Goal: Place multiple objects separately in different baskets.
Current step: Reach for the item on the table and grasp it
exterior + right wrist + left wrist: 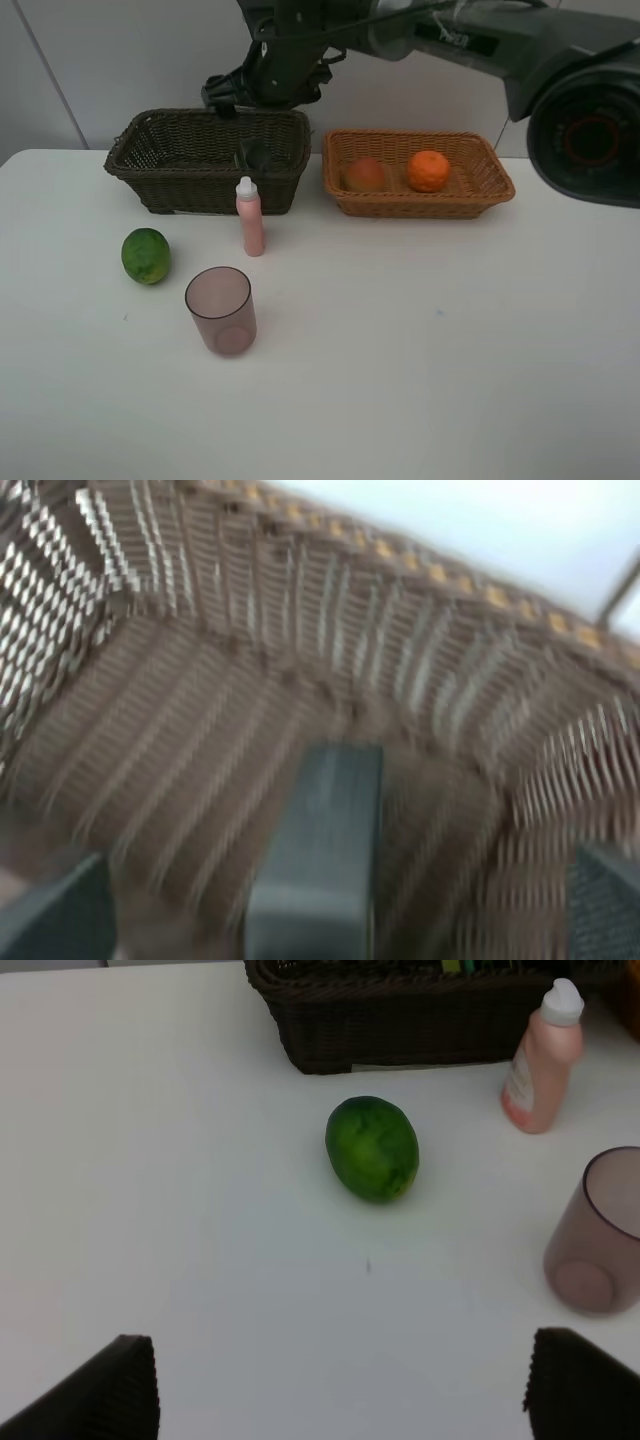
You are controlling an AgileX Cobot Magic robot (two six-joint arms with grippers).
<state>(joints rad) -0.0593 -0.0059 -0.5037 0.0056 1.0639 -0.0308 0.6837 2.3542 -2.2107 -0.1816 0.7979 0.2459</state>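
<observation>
1. The right gripper (332, 900) reaches across above the deep, dark brown wicker basket (190, 180) at the back edge of the white table (450, 330). Its jaws stand wide apart. The dark rectangular bottle (318, 820) lies on the basket floor below them and seems to touch neither, though that view is blurred.
2. The left gripper (345, 1380) hovers over the table's front left part, jaws wide apart and empty.
3. The round green fruit (372, 1148) sits straight ahead of those jaws, near the table's left edge and in front of the dark basket. It is faintly oval, and its longer axis runs roughly away from the wrist.
4. The left arm looks nearer to it. A straight advance would likely bring the jaws either side of its narrower width.
5. The pink white-capped bottle (250, 218) stands upright beside the basket's front wall, and the translucent mauve cup (220, 310) stands nearer the front edge. Both are apart from the fruit.
</observation>
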